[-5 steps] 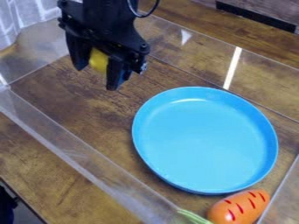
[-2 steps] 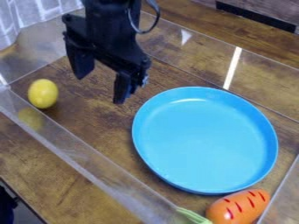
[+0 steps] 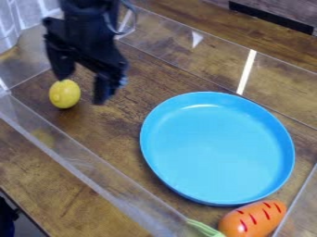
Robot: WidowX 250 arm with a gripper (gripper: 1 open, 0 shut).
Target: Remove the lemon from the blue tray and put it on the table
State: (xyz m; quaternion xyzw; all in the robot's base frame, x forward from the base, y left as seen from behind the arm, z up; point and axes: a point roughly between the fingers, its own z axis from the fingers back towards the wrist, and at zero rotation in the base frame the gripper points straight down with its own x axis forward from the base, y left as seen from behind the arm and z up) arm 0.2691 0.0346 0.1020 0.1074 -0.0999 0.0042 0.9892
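The lemon (image 3: 65, 93) is a small glossy yellow fruit lying on the dark wood table (image 3: 136, 69) at the left, well apart from the blue tray (image 3: 218, 146). The round blue tray sits to the right with nothing in it. My black gripper (image 3: 84, 81) hangs over the table just right of the lemon, pointing steeply down. Its jaws stand open with nothing between them. One finger (image 3: 59, 67) is just above the lemon and the other finger (image 3: 107, 86) is to its right.
An orange carrot-like toy (image 3: 253, 220) with a green top lies at the bottom edge, just below the tray. Clear plastic walls (image 3: 87, 165) border the table along the front and left.
The gripper held the lemon a second ago, then opened and let it go. The lemon now lies on the table. The gripper has moved left and a little lower, beside it.
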